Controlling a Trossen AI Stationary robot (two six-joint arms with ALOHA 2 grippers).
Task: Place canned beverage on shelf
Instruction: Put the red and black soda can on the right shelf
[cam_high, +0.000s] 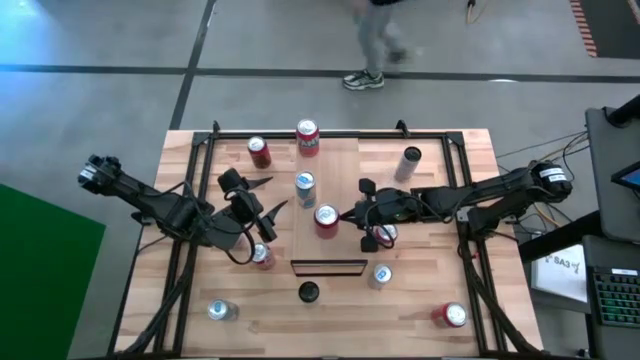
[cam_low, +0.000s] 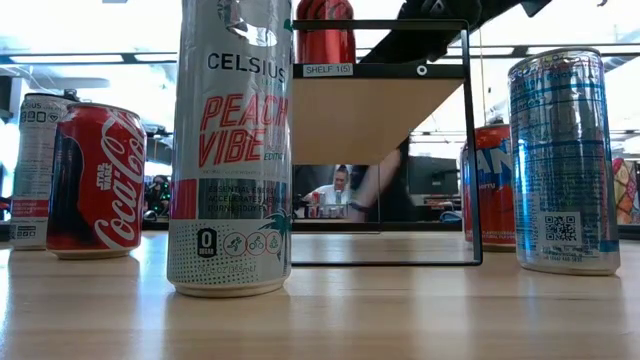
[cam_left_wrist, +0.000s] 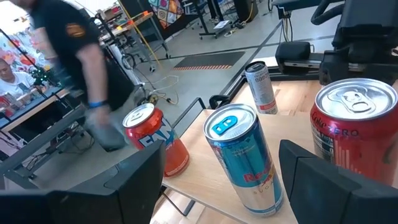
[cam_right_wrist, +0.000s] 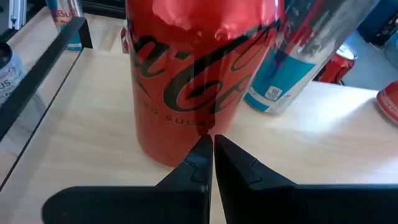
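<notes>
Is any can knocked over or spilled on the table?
None looks tipped: the grey can near the table's far right stands upright, showing its length from above, while the others show round tops. No spill shows. On the shelf, the red can stands upright.

A person (cam_high: 372, 45) walks on the grey floor (cam_high: 110, 60) beyond the planked wooden tabletop (cam_high: 420, 310).

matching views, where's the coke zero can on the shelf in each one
high view: coke zero can, mid shelf
low view: likely the red can atop the shelf
left wrist view: right edge
right wrist view: centre, before the shut right gripper
shared landmark: blue can beside it
</notes>
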